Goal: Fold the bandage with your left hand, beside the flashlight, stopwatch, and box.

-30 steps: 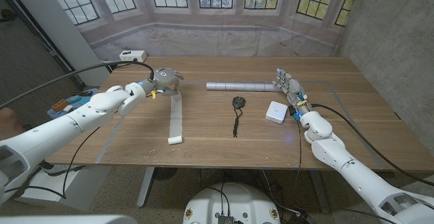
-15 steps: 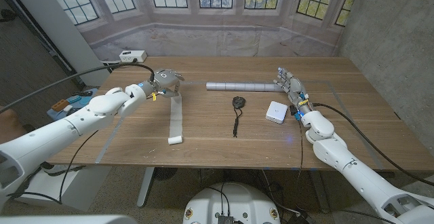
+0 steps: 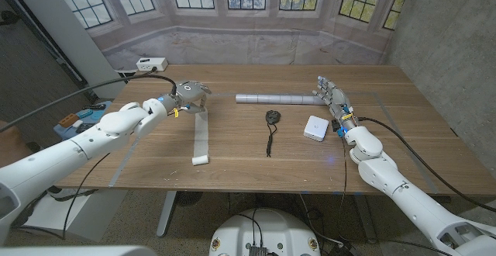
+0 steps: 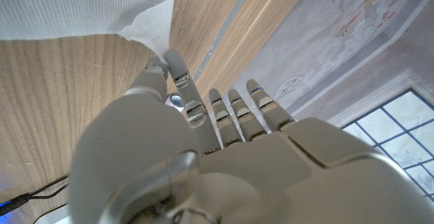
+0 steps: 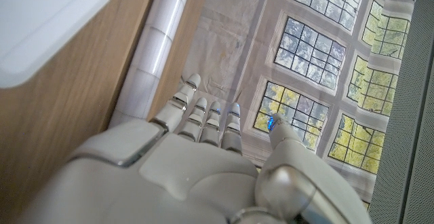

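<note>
Pinching bandage (image 3: 202,132) end: left hand (image 3: 188,93). Right hand (image 3: 328,95) empty, fingers extended, beside flashlight (image 3: 275,98).

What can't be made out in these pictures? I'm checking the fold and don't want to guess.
- Bandage: its far end is hidden under the left hand in the head view; the left wrist view cuts the cloth off at the picture edge.
- Stopwatch: too small in the head view to read.
- Box: cut off by the right wrist view's edge.
- Right hand: palm side hidden.
</note>
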